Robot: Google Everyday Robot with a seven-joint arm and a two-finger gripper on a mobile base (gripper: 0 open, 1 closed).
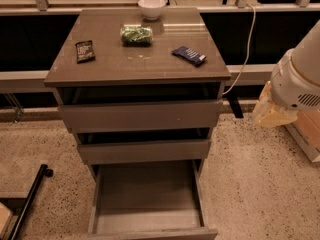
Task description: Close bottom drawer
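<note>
The bottom drawer of the grey-brown cabinet is pulled far out toward me. Its shallow grey box is empty, and its flat front lies at the lower edge of the view. The middle drawer front and the top drawer front sit slightly out above it. My white arm comes in from the right edge. My gripper shows as a pale yellowish end hanging below the arm. It is to the right of the cabinet at top drawer height, apart from it and well above the bottom drawer.
On the cabinet top lie a dark snack bar, a green bag, a blue packet and a white bowl. A white cable hangs at the right. A black bar lies on the floor at the left. A box stands at the right.
</note>
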